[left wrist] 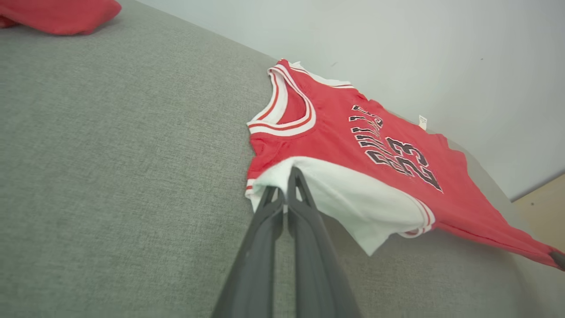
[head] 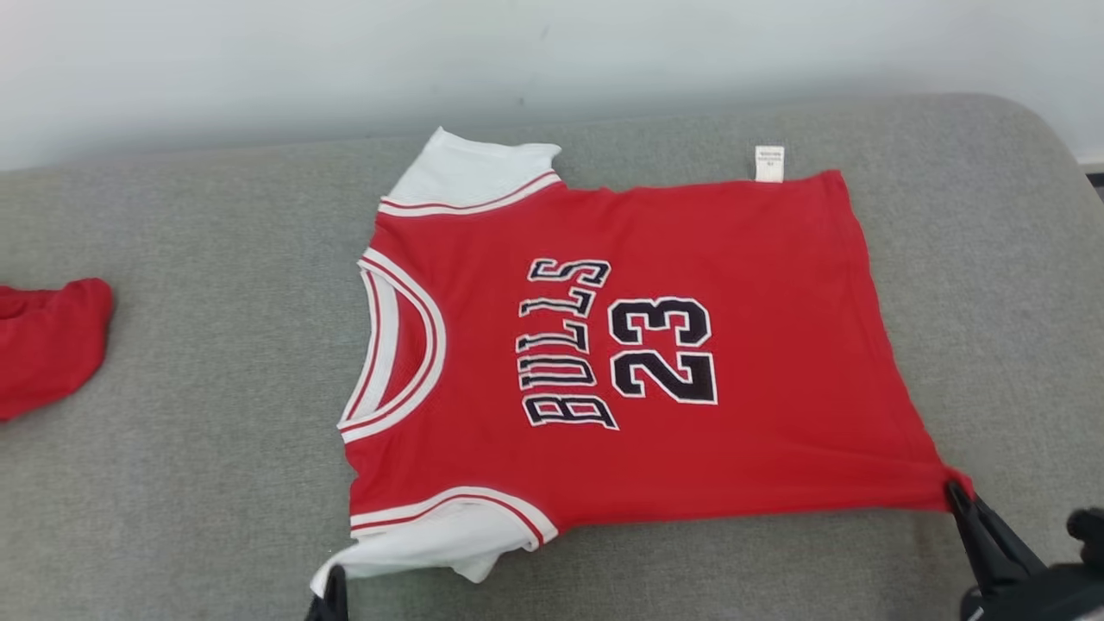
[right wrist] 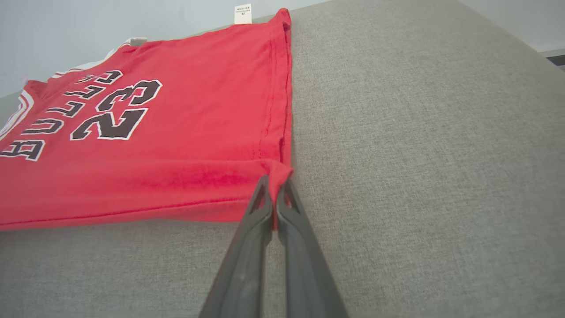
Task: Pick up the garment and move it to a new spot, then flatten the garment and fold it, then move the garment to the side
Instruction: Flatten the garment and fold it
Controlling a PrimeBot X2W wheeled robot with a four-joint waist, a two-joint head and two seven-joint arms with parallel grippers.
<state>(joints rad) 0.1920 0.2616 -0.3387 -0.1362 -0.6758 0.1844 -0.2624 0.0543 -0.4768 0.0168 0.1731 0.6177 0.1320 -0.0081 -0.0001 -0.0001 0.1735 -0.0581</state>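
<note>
Garment point(head: 655, 362), a red jersey, is laid flat at ctr of grey cushion point(head: 172, 474). Near white sleeve point(left wrist: 353, 198) is pinched by left gripper point(left wrist: 284, 187), near-right hem corner point(right wrist: 278, 170) by right gripper point(right wrist: 274, 187), both clamped shut. Risk: thin pinches may be lost if pulled unevenly, & fabric bunched.

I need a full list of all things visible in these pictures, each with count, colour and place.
red sports jersey with white sleeves and black lettering: one, red and white, flat at the surface's middle.
small white label: one, white, on the jersey's far edge.
crumpled red cloth: one, red, far left on the surface.
grey woven padded surface: one, grey, under everything.
pale wall: one, off-white, behind the surface.
left gripper: one, dark, shut on the jersey's near white sleeve.
right gripper: one, dark, shut on the jersey's near hem corner.
</note>
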